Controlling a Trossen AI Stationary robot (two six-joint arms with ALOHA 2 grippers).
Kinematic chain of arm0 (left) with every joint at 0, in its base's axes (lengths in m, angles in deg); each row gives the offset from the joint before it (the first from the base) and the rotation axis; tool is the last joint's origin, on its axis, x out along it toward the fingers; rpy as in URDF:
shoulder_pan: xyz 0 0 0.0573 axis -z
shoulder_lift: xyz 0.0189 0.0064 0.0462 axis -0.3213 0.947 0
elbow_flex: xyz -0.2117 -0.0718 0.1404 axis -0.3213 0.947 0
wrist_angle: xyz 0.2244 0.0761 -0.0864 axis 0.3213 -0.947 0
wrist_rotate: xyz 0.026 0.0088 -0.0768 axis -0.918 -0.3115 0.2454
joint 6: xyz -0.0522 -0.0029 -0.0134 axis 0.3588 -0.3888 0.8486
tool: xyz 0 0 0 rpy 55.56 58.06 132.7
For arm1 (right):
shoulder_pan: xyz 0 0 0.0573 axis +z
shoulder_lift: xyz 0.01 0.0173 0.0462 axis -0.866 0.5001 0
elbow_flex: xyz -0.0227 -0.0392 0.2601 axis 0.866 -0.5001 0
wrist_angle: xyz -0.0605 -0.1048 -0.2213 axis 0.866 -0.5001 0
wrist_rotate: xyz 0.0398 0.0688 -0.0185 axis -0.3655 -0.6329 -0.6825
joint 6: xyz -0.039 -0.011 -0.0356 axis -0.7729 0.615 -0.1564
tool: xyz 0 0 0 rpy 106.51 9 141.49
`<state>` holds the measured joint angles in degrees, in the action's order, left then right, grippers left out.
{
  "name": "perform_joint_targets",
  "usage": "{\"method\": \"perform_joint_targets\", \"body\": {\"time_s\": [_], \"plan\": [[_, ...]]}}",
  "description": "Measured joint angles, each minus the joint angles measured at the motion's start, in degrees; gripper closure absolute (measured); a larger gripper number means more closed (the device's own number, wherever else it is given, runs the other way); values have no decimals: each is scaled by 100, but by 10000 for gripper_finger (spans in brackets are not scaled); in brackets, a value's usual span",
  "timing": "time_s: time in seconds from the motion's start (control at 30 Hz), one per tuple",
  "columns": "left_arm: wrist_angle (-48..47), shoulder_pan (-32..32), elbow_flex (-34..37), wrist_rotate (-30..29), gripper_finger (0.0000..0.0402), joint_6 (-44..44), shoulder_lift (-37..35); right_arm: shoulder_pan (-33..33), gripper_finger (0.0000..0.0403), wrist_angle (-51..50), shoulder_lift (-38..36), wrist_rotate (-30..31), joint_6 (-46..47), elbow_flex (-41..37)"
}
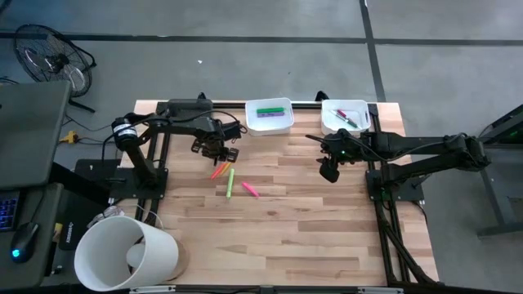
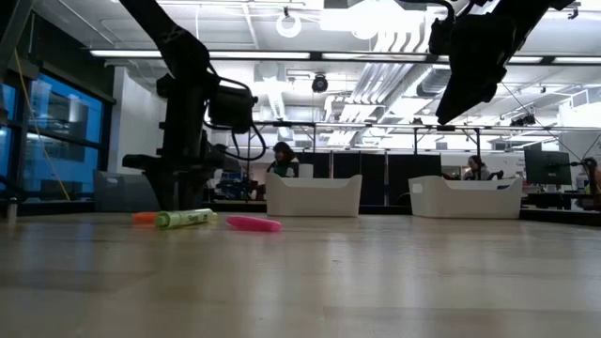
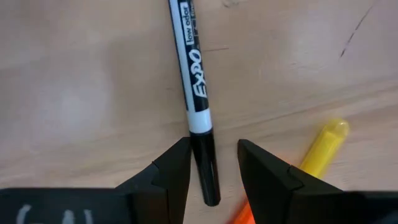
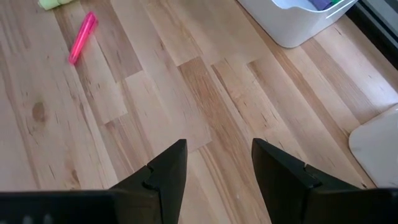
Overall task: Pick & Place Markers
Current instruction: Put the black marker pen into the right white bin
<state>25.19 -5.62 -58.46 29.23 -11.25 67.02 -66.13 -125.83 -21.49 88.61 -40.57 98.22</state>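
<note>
Black-capped white dry-erase marker (image 3: 198, 99) lies on the wooden table (image 1: 310, 220), between the left gripper (image 3: 211, 163)'s parted, unclenched fingers. Closing off-centre could roll it toward the yellow highlighter (image 3: 323, 147) at four o'clock. Right gripper (image 4: 219, 163) hangs open, empty.

This is a big open office that is also used as a robot lab. The low view looks past the wooden bench (image 1: 278, 220) into a long room with bright strip lights (image 2: 235, 53), white pipes (image 2: 376, 84) on the bare ceiling and tall windows (image 2: 47, 131) on one side. Far back, people (image 2: 282, 158) sit at desks with a dark screen (image 2: 547, 167) near them. From above, the floor (image 1: 245, 20) is grey with dark lines. A fan (image 1: 51, 55) stands on it. A keyboard (image 1: 6, 211) and a mouse (image 1: 27, 238) lie on a side desk. Two dark robot arms are fixed to the bench on a black metal frame (image 1: 392, 220).
</note>
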Motion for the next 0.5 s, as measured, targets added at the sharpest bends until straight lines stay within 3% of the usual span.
{"method": "perform_joint_targets", "body": {"time_s": [0.3, 0.5], "plan": [[13, 0, 4, -46, 272, -103, 23, 2, 233, 132, 0, 0, 4, 0], [30, 0, 6, 50, 317, -126, 27, 0, 233, 146, 0, 0, -5, 0]]}}
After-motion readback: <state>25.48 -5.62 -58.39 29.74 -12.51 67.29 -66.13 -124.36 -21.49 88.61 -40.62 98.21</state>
